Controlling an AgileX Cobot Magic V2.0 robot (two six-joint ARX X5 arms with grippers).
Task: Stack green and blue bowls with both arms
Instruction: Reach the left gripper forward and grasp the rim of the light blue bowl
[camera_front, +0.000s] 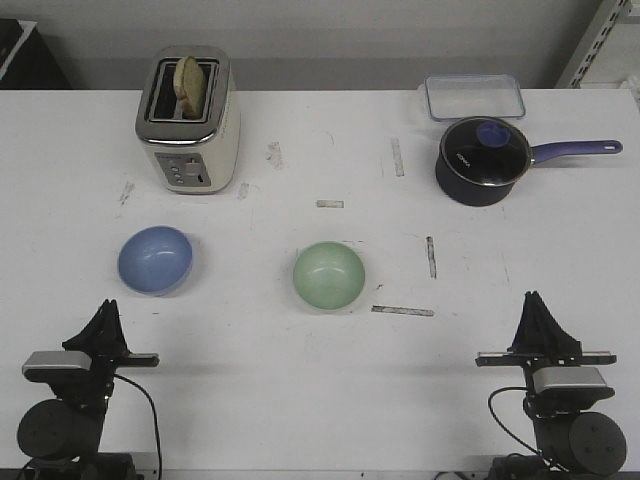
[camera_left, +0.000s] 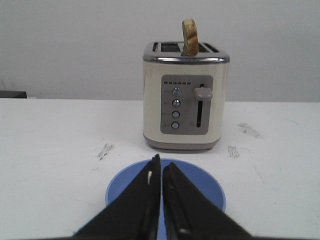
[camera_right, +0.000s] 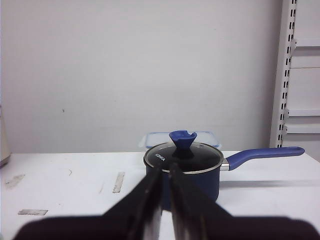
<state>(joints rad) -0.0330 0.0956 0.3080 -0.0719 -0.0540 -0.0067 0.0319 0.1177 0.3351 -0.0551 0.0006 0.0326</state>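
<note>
2 glossy bowls, upright and unstacked.
Blue bowl (camera_front: 155, 261) sits left of centre; green bowl (camera_front: 329, 275) at centre frame, well apart.

Lab test bench, taped white table (camera_front: 300, 380), slotted metal shelving (camera_right: 289, 75), bare wall

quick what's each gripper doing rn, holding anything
Left gripper: closed, holding nothing; the periwinkle blue bowl sits on the table beyond it.
Right gripper: closed, holding nothing.
</note>
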